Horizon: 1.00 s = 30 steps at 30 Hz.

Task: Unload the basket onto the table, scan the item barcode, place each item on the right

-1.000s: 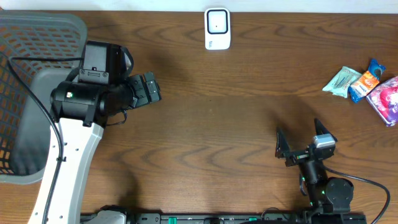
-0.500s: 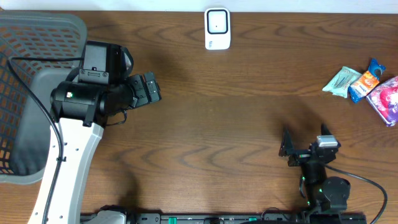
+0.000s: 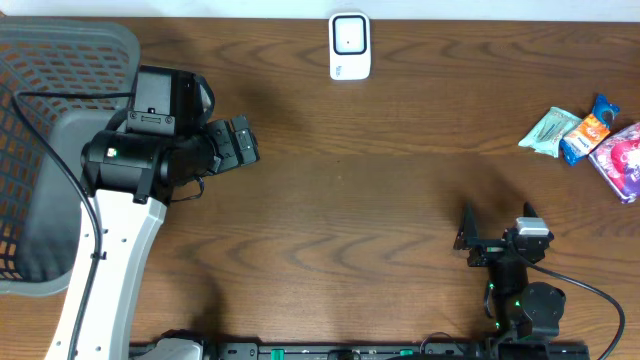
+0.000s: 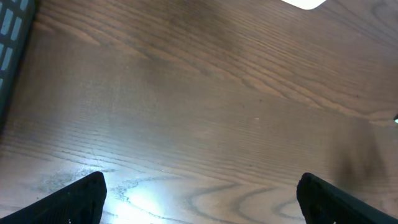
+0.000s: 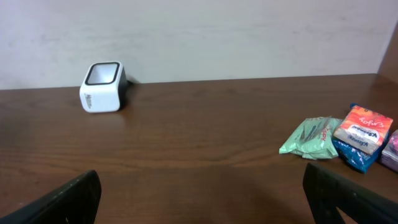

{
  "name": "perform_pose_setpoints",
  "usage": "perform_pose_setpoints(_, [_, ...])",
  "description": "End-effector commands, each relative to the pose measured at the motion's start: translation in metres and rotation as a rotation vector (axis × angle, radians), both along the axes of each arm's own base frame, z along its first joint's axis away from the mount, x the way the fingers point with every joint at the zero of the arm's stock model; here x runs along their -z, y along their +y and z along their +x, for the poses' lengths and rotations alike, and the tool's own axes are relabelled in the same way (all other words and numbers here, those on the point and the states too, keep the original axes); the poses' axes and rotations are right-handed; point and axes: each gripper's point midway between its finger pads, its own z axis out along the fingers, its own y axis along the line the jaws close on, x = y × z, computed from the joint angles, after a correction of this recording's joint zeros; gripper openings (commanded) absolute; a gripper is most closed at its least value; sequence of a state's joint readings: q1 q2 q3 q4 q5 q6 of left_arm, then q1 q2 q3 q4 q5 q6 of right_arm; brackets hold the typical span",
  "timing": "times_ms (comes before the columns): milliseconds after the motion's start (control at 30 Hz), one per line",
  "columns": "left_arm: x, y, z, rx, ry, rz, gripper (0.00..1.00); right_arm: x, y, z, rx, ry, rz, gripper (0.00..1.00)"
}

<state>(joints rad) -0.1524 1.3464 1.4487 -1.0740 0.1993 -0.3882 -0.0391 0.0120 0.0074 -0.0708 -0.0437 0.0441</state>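
Both claws wide open, nothing held: L claw (image 3: pixel 240 143) over bare desk (image 3: pixel 380 200) nr basket (image 3: pixel 50 60), R claw (image 3: pixel 498 228) by near edge, right side. At far edge, centre, stands white scanner (image 3: pixel 349 45). Snack packs (image 3: pixel 585 135) lie at right edge, well apart from both claws.

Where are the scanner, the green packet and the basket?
scanner (image 3: pixel 349 40): overhead view, on its top face.
green packet (image 5: pixel 309 137): right wrist view, middle of the wrapper.
basket (image 3: pixel 70 60): overhead view, on its mesh wall.
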Motion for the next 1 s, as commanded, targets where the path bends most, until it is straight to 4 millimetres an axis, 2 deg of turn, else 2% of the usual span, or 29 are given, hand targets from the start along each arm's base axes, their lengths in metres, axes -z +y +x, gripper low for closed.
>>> perform_pose_setpoints(0, [-0.002,0.003,0.001,0.003,-0.009,0.014,0.98,0.001,-0.003,0.0,0.015,0.002,-0.02,0.99])
perform_pose_setpoints(167, [-0.002,0.003,0.001,0.003,-0.009,0.014,0.98,0.001,0.001,0.0,-0.009,0.003,-0.087,0.99])
perform_pose_setpoints(400, [-0.002,0.003,0.001,0.003,-0.009,0.014,0.98,0.001,0.008,0.0,-0.028,0.003,0.023,0.99])
perform_pose_setpoints(667, [-0.002,0.003,0.001,0.003,-0.009,0.014,0.98,0.001,0.017,-0.001,-0.065,0.004,0.03,0.99])
perform_pose_setpoints(967, [-0.002,0.003,0.001,0.003,-0.009,0.014,0.98,0.0,0.017,-0.001,-0.063,0.0,0.029,0.99])
